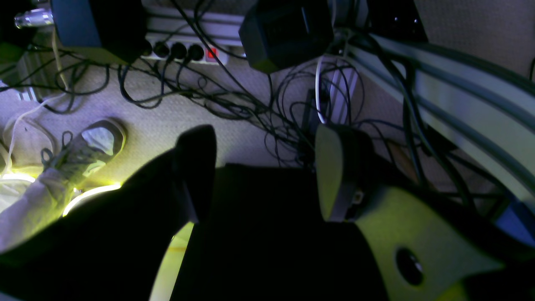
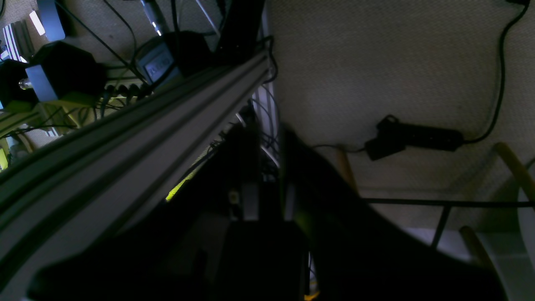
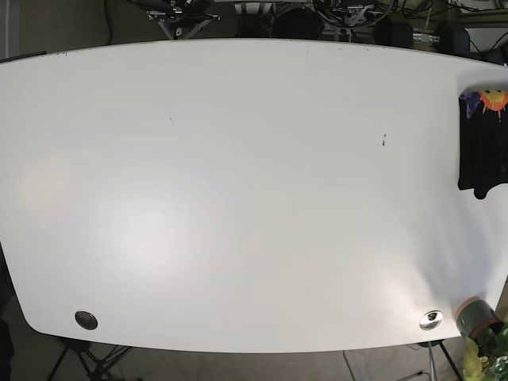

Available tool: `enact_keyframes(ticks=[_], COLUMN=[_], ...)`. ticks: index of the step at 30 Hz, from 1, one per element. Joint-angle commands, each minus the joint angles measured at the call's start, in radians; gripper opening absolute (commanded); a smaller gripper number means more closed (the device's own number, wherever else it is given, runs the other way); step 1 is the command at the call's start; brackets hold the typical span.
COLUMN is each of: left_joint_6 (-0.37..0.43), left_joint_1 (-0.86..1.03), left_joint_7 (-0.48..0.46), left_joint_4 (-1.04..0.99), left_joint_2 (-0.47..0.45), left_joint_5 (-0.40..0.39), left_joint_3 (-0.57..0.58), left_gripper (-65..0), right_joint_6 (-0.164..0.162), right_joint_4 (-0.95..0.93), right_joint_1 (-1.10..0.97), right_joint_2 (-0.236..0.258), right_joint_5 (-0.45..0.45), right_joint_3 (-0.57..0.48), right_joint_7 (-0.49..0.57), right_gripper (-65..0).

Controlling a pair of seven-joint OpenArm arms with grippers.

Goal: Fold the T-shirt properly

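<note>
The black T-shirt [image 3: 482,151] lies as a narrow folded bundle at the far right edge of the white table [image 3: 238,198], with an orange and purple print at its top end. Parts of both arms show at the top edge of the base view. In the left wrist view my left gripper [image 1: 263,167] is open and empty, hanging over the floor. In the right wrist view my right gripper [image 2: 271,167] is dark, its jaws stand close together with nothing between them, beside the frame rail. The shirt shows in neither wrist view.
A potted plant [image 3: 475,316] stands at the table's front right corner. Below the left gripper are tangled cables [image 1: 259,113], a power strip [image 1: 184,52], a person's shoe [image 1: 90,146] and an aluminium rail [image 1: 459,108]. Another rail [image 2: 138,146] and a power adapter [image 2: 413,138] lie by the right gripper.
</note>
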Motion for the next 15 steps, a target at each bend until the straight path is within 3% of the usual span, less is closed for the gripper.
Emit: enact_keyframes(ticks=[1, 15], left_joint_6=[0.002, 0.002], left_joint_1=[0.006, 0.024], left_joint_7=[-0.018, -0.025], left_joint_4=[-0.002, 0.004], left_joint_2=[0.001, -0.021], left_joint_5=[0.003, 0.003], left_joint_3=[0.002, 0.002], left_gripper=[-29.3, -29.3], right_joint_6=[0.003, 0.003], right_joint_4=[0.003, 0.003], right_joint_1=[-0.001, -0.01], right_joint_2=[0.0, -0.003], right_joint_5=[0.0, 0.008], right_joint_3=[0.002, 0.005], right_joint_7=[0.009, 0.009], right_gripper=[-57.9, -57.9])
